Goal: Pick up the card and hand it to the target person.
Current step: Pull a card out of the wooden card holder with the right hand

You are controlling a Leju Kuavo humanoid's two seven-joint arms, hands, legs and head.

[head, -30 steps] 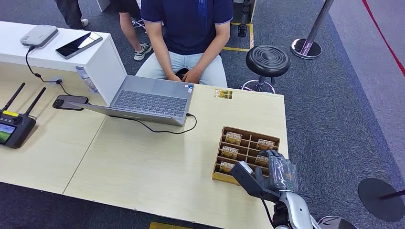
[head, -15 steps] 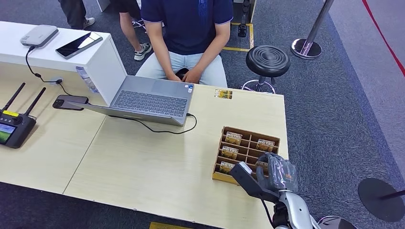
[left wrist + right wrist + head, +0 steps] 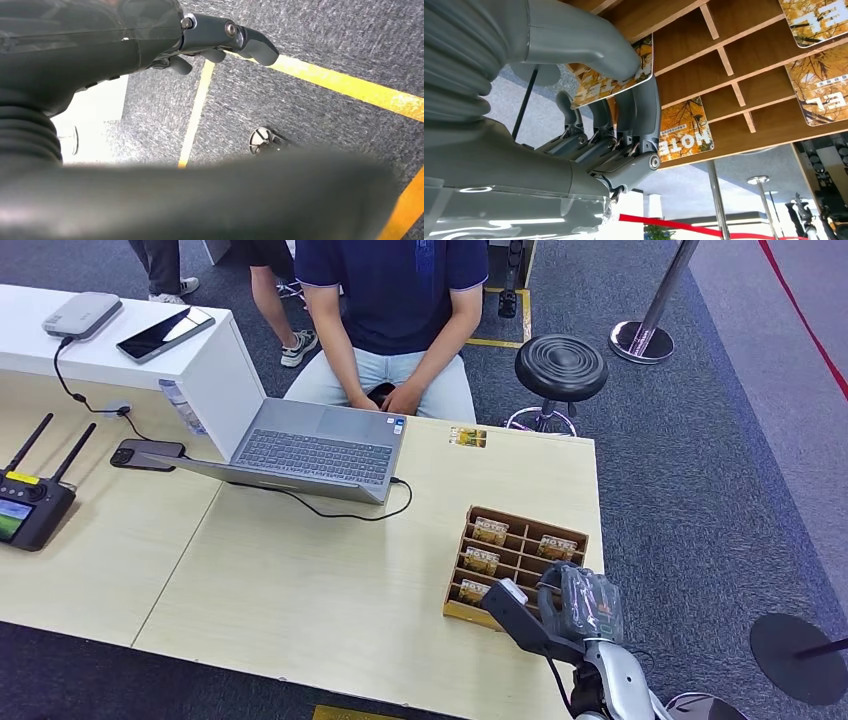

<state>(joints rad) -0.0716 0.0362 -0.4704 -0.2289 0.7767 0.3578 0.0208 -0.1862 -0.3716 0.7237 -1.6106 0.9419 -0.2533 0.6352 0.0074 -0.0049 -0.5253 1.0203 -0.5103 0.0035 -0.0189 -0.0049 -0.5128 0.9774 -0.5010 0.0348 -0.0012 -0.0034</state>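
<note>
Card [image 3: 616, 75] with the yellow print is pinched between thumb and fingers [image 3: 644, 112] of the right hand [image 3: 580, 605], over the wooden tray [image 3: 460, 612]; left hand [image 3: 150, 40] fingers curl loosely, holding nothing.

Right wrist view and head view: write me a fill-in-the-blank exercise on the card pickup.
1. The orange-and-yellow hotel card is pinched by the robot's ____ hand.
2. The brown wooden compartment tray stands on the light wooden ____.
3. The open grey laptop lies in front of a seated ____.
4. The left hand hangs over grey carpet with ____ lines.

Missing words: right; table; person; yellow
</note>
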